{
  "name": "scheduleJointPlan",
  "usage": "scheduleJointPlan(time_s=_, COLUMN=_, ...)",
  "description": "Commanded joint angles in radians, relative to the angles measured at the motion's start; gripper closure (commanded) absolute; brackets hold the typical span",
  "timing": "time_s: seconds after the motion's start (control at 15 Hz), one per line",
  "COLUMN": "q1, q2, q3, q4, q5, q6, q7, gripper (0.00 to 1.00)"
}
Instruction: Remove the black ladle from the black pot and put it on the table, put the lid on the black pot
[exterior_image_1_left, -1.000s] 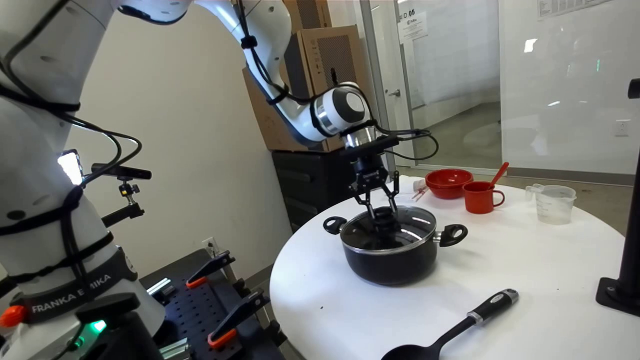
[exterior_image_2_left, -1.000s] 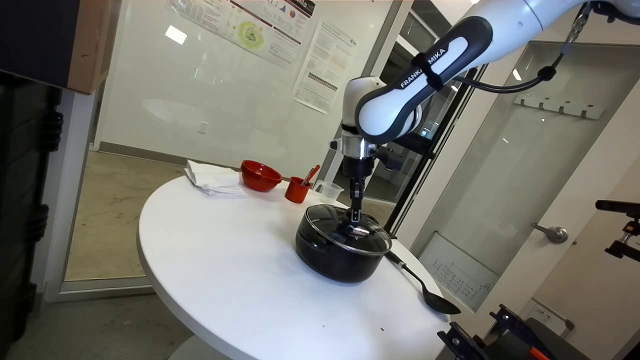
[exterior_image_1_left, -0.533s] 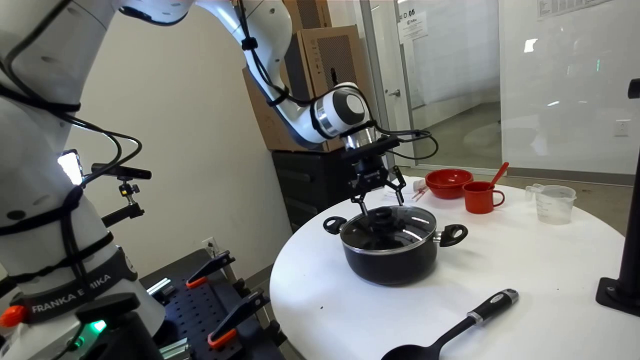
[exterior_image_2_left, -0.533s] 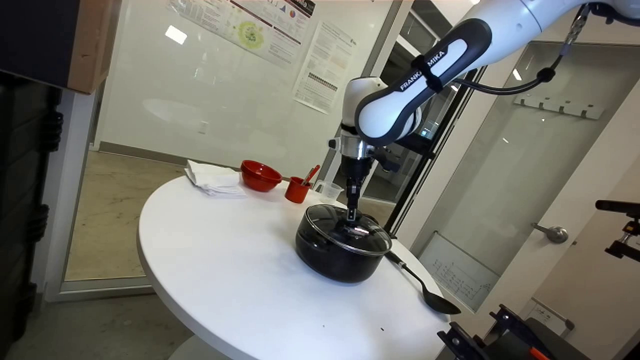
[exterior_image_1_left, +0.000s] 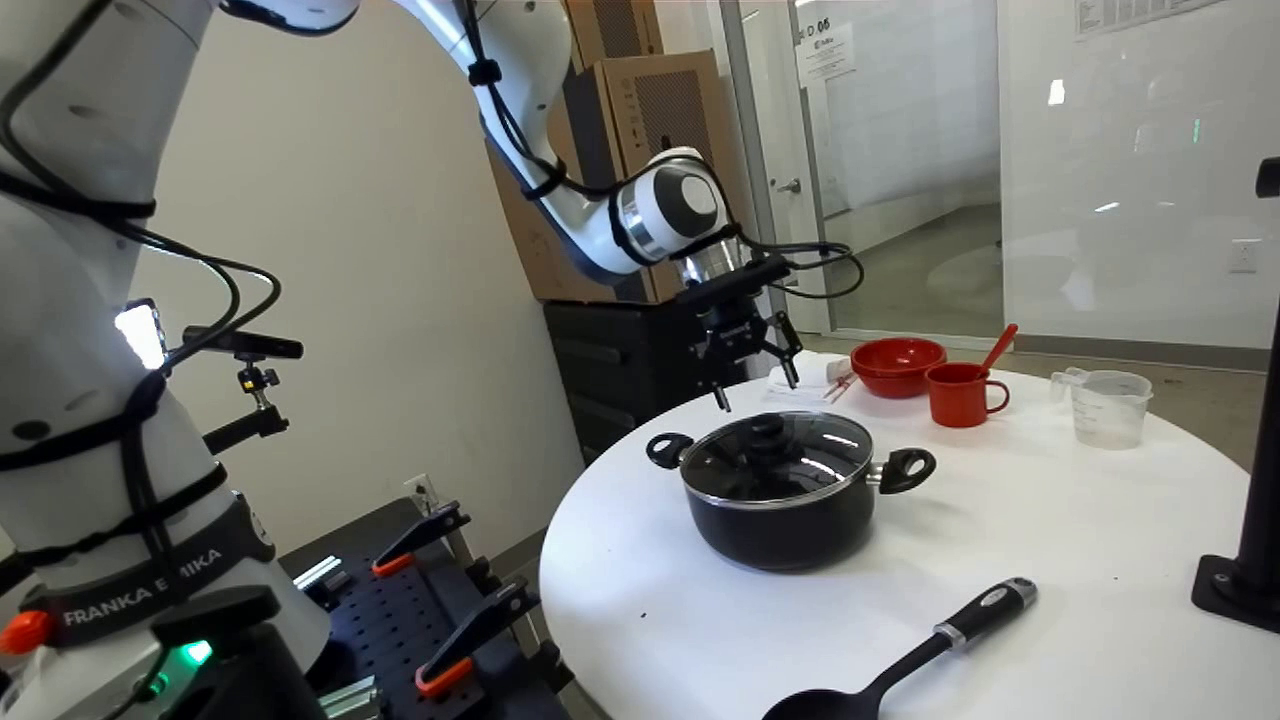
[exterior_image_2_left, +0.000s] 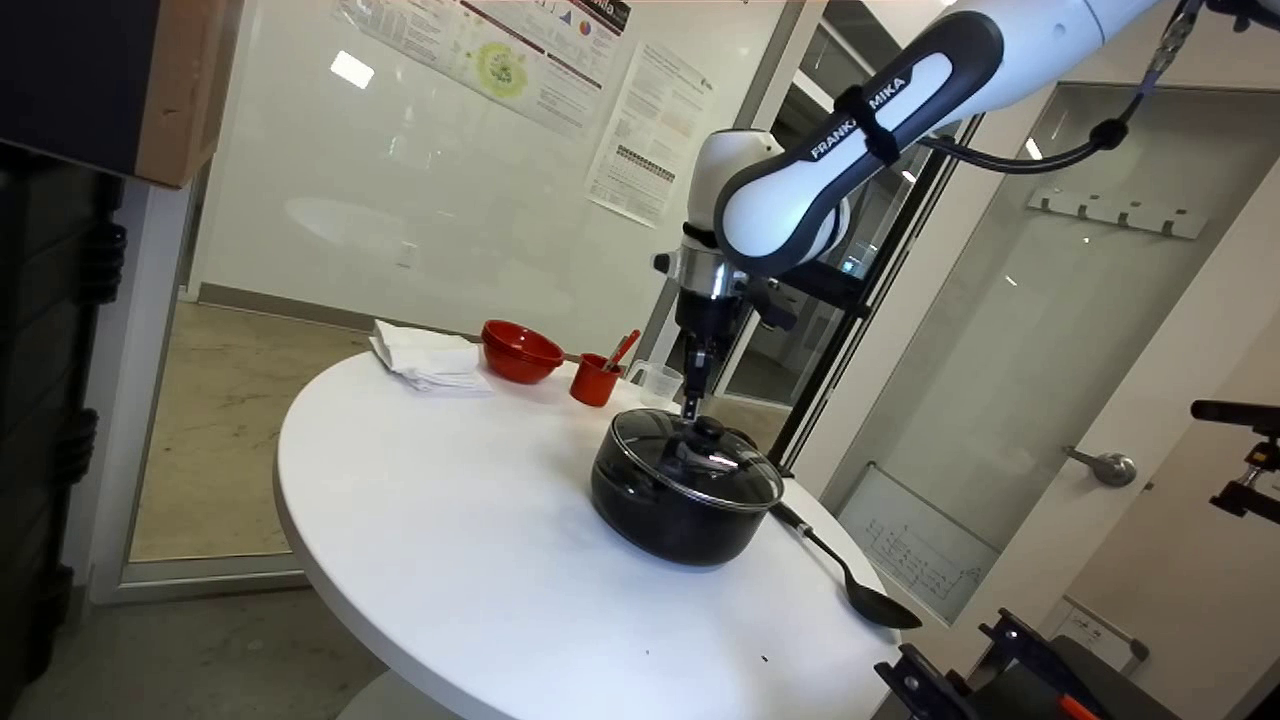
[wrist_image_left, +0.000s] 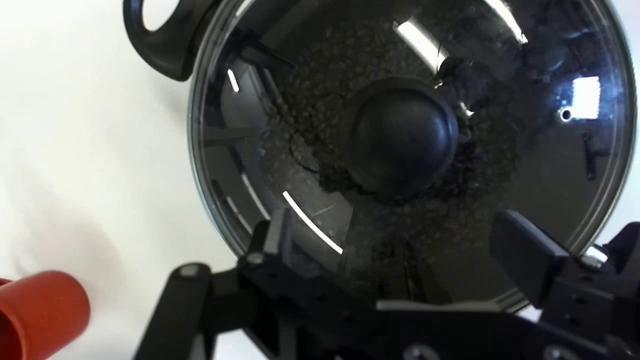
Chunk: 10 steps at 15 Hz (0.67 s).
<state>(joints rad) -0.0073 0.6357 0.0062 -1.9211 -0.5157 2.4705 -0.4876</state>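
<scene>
Hanging higher off the lid (exterior_image_1_left: 785, 468) than a moment ago, your fingers (wrist_image_left: 525, 252) gape wide and empty while the base (exterior_image_1_left: 215, 575) reads FRANKA EMIKA.

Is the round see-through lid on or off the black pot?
On: in both exterior views, the lid sits flush on the pot, with no gap showing.

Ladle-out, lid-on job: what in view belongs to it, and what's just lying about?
Part of the job:
black ladle, on the table
lid, on the black pot
gripper, open

Lying about:
red bowls
red mug, red-handled utensil inside
measuring cup
white napkins
</scene>
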Motion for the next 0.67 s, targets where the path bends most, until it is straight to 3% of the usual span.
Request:
scheduleJointPlan(time_s=0.0, q1=-0.017, q2=-0.056, q3=0.019, q4=-0.046, q5=0.033, q6=-0.025, q7=-0.049, gripper=0.0)
scheduleJointPlan(time_s=0.6, q1=-0.019, q2=-0.03, q3=-0.015, q4=-0.024, q5=0.013, q6=-0.144, q7=-0.021, gripper=0.0)
